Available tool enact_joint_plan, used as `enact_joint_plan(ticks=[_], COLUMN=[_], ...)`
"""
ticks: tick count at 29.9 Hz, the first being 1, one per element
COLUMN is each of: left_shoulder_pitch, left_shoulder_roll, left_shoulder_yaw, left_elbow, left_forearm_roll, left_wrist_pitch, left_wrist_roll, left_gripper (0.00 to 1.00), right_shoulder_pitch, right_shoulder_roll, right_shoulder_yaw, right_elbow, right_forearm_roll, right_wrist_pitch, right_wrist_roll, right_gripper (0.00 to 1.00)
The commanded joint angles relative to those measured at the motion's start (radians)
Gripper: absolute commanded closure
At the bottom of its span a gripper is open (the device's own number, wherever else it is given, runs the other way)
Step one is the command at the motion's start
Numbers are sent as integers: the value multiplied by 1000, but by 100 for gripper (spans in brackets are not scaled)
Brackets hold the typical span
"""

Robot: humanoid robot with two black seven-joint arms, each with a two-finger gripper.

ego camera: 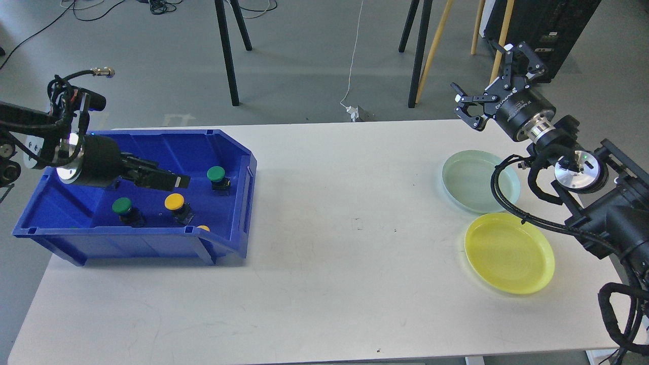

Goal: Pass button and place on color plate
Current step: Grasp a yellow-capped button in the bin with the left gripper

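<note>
A blue bin [238, 167] at the table's left holds several buttons: a green one [216, 174], a yellow one [174, 202], another green one [121, 205], and a yellow one [203, 228] half hidden by the front wall. My left gripper [171, 172] reaches into the bin pointing right, open and empty, just above and left of the middle yellow button. My right gripper [493, 83] is open and empty, raised beyond the table's far right edge. A pale green plate [474, 182] and a yellow plate [509, 252] lie at the right.
The white table [329, 253] spans the view. My right arm's cables [507, 197] hang over the pale green plate's right edge. Tripod legs [228, 56] and poles [421, 50] stand on the floor behind the table.
</note>
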Motion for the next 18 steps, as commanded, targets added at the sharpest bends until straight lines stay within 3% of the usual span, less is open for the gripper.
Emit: enact_joint_plan(ticks=[1, 6, 18], left_shoulder_pitch=[5, 14, 100], left_shoulder_roll=[-75, -170, -252], left_shoulder_yaw=[37, 74, 77], left_elbow=[92, 219, 359], left_forearm_roll=[4, 4, 5], left_wrist_pitch=[0, 0, 28], left_wrist_roll=[0, 0, 0], left_gripper=[2, 2, 2], right_shoulder_pitch=[-17, -25, -34], right_shoulder_roll=[-13, -32, -38], right_shoulder_yaw=[3, 3, 5], right_elbow=[0, 0, 0], right_forearm_roll=[1, 1, 1], right_wrist_pitch=[0, 0, 0], right_wrist_roll=[0, 0, 0], right_gripper=[0, 0, 0])
